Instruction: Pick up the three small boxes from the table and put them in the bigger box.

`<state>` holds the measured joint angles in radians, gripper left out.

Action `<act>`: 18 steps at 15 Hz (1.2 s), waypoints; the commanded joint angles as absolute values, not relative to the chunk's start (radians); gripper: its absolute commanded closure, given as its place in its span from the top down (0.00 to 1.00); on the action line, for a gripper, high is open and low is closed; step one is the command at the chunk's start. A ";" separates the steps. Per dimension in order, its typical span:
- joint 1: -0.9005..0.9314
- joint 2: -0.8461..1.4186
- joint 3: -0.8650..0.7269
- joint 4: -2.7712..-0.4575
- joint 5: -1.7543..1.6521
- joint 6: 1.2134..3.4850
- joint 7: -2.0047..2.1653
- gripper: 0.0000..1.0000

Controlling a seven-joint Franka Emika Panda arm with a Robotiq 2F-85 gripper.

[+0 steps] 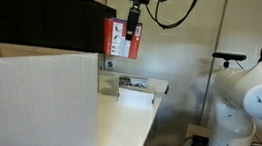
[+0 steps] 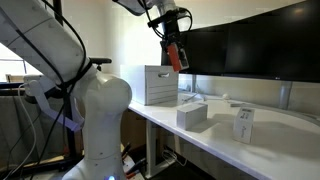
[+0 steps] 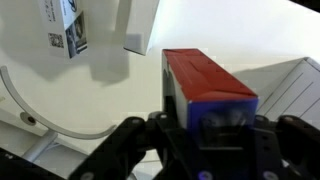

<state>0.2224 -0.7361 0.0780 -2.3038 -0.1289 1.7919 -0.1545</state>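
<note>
Hand (image 1: 132, 28) grips one carton (image 1: 121, 42); two cartons (image 2: 192, 116) (image 2: 244, 124) on table (image 2: 285, 128).

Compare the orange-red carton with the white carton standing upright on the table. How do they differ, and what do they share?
The orange-red carton is red; the upright white carton is white with dark print. The orange-red carton hangs in the air, clamped by the gripper; the white carton stands on the table. Both are small rectangular cartons.

One red small box (image 2: 175, 55) at upper centre, two white small boxes (image 2: 192, 116) at lower right, one big pale box (image 2: 160, 85), one bench (image 2: 285, 145).
</note>
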 commanded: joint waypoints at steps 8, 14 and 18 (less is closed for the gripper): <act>0.282 -0.491 0.148 -1.997 -0.083 1.794 -0.259 0.19; 0.321 -0.362 0.176 -1.800 -0.064 1.746 -0.390 0.19; 0.347 -0.259 0.222 -1.673 -0.052 1.684 -0.464 0.19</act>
